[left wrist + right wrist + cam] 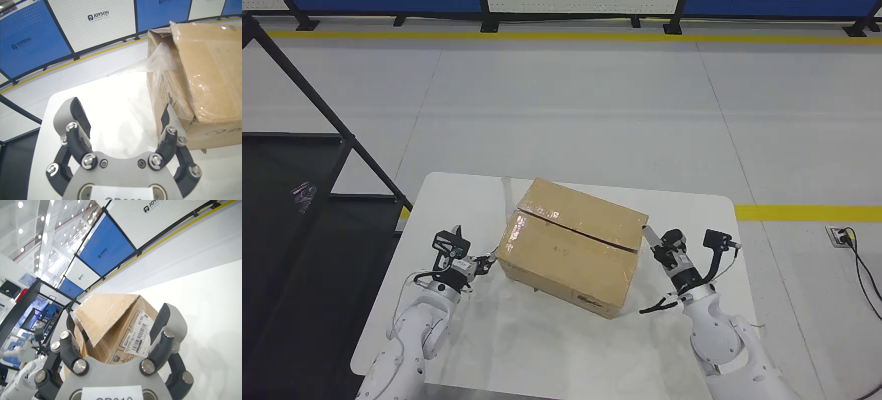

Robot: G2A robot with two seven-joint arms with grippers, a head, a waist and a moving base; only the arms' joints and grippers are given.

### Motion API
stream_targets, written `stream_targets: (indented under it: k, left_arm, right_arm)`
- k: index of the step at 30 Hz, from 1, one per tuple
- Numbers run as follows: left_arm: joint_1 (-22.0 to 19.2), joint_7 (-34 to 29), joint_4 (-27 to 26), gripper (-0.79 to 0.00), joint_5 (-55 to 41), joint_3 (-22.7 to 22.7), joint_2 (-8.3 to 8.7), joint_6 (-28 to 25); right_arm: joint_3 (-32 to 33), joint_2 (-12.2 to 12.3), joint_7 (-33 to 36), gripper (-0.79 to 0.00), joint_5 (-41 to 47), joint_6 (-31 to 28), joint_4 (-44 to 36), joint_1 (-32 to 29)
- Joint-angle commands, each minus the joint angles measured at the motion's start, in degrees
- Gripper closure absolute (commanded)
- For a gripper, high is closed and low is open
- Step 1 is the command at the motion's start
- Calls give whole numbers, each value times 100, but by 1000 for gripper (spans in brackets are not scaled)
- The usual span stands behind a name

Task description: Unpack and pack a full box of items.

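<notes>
On the surface (542,340) you've got the box (572,245); left fingers (79,117) at its 9 o'clock, right fingers (166,321) at 3, both pairs apart.

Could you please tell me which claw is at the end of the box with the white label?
The right claw: its end of the box bears the label, while the left claw faces the end with loose clear film.

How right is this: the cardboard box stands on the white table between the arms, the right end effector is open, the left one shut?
The left end effector is open, not shut: the left wrist view shows its fingers wide apart beside the cardboard box. The rest holds: box on the white table, right end effector open.
</notes>
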Motion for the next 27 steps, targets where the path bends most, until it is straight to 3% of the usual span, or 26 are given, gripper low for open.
stream_targets:
  k: [1, 6, 27]
  left_arm:
    - [53, 18, -41, -785, 5, -23, 9, -24]
    - [170, 48, -144, -785, 25, -41, 25, -126]
    - [660, 60, -803, -785, 287, 123, 59, -423]
  right_arm:
    - [48, -12, -179, -785, 174, -22, -17, -46]
    - [149, -17, -363, -785, 314, -212, -121, -153]
    - [200, 2, 194, -785, 220, -640, -98, 43]
